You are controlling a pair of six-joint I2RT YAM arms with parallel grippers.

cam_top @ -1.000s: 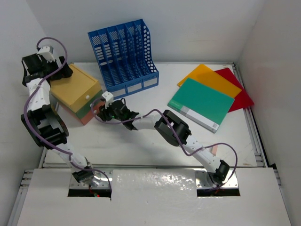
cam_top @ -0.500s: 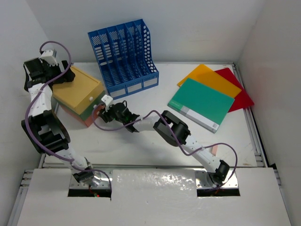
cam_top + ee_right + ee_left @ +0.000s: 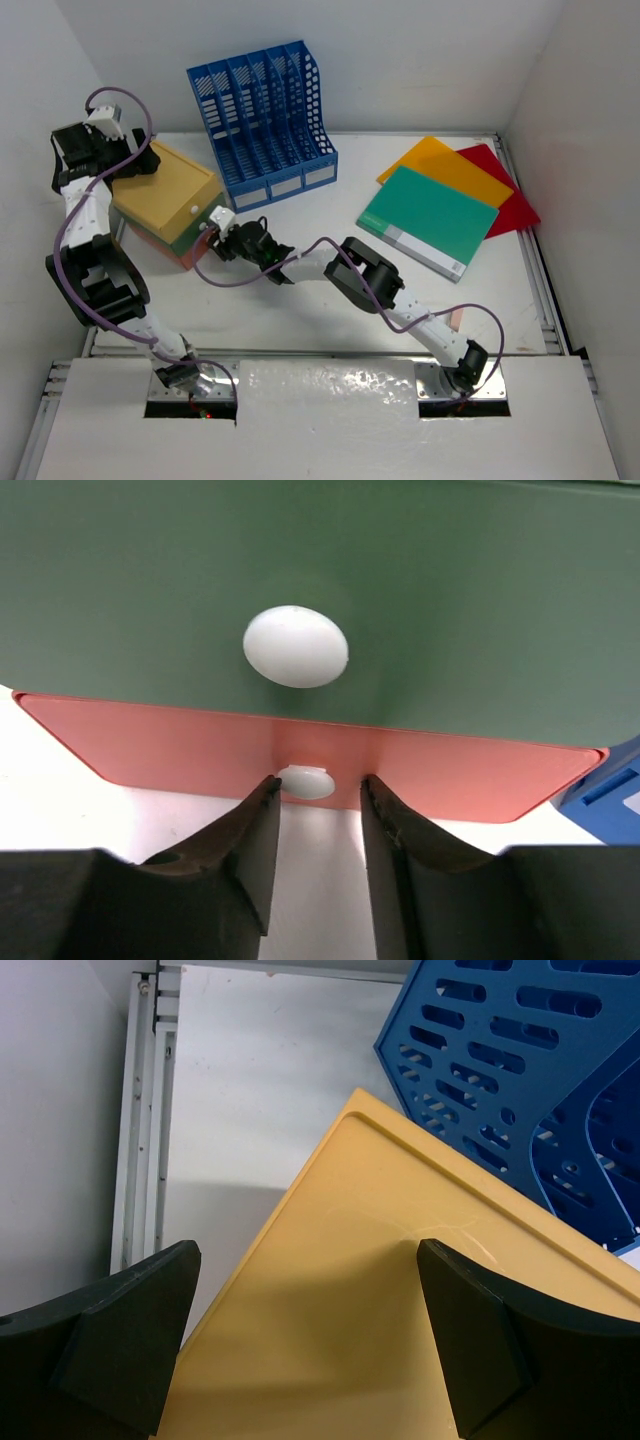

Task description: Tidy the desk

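The white desk [image 3: 300, 300] holds a small drawer box [image 3: 165, 190] with a yellow top at the back left. My left gripper [image 3: 140, 160] is open and rests on that yellow top [image 3: 380, 1290], fingers wide apart. My right gripper [image 3: 215, 240] is at the box's front. In the right wrist view its jaws [image 3: 318, 790] stand narrowly apart around the white knob [image 3: 307, 781] of the orange bottom drawer [image 3: 150, 745]. The left finger touches the knob and a gap shows on the right. The green drawer [image 3: 450, 600] above has its own knob [image 3: 296, 646].
A blue slotted file rack [image 3: 262, 120] stands just right of the drawer box, close to my left gripper [image 3: 520, 1070]. Green [image 3: 428, 220], orange [image 3: 445, 165] and red [image 3: 505, 190] folders lie overlapped at the right. A metal rail [image 3: 140, 1110] and white walls bound the desk.
My right gripper has turned a little at the drawer box's front. My left wrist shifted slightly over the box top, then stayed still.
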